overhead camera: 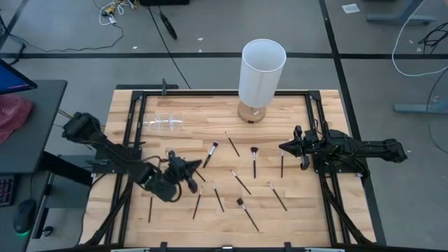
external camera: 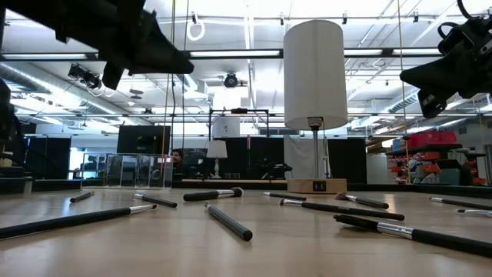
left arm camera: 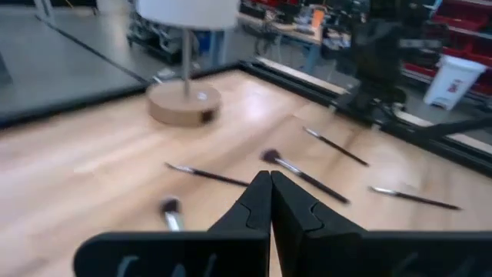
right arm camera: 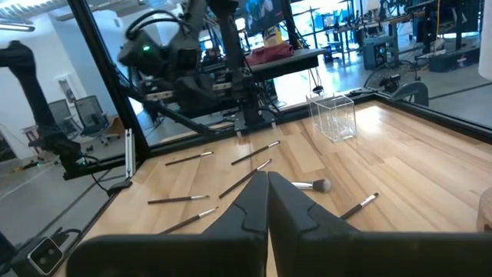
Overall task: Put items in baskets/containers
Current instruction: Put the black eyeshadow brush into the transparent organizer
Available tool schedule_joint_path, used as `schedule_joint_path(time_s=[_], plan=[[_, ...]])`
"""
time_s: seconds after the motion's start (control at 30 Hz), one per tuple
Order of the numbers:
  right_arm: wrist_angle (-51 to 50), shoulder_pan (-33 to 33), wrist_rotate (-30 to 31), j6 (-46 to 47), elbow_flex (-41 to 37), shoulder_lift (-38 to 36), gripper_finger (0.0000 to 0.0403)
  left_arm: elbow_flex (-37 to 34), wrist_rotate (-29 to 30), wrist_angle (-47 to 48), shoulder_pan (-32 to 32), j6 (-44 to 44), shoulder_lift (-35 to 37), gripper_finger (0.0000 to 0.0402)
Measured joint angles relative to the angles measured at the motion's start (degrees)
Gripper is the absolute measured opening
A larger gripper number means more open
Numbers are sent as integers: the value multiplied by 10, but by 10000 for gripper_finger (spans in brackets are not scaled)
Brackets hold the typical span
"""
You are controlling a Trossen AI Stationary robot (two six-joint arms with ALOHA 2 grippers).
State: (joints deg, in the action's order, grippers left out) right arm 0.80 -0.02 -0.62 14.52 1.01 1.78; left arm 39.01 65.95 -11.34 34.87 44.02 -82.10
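Observation:
Several thin dark makeup brushes lie flat and scattered on the wooden table, among them one with a tufted head (overhead camera: 212, 152), one at the middle (overhead camera: 253, 159) and one near the front (overhead camera: 247, 212). The small transparent container (overhead camera: 164, 123) stands on the far left part of the table; it also shows in the right wrist view (right arm camera: 334, 115). My left gripper (overhead camera: 194, 166) hovers shut over the brushes at left of centre, holding nothing. My right gripper (overhead camera: 283, 148) hovers shut at right of centre, beside a brush (overhead camera: 282, 162). In the low view both grippers are raised above the table.
A tall white cylinder lamp on a wooden base (overhead camera: 260, 73) stands at the table's far edge, centre. A black frame (overhead camera: 133, 119) runs along the table's sides. Bare wood shows between the container and the lamp base.

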Motion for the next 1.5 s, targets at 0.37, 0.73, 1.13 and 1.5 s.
schedule_joint_path(time_s=[0.37,0.73,1.13,1.5], plan=[[0,0,0,0,0,0,6,231,-216,489,-18,353,-87,3],[0,0,0,0,0,0,6,291,-457,667,33,620,-146,61],[0,0,0,0,0,0,6,292,-566,666,204,890,-161,202],[0,0,0,0,0,0,6,292,-617,743,216,890,-204,203]])
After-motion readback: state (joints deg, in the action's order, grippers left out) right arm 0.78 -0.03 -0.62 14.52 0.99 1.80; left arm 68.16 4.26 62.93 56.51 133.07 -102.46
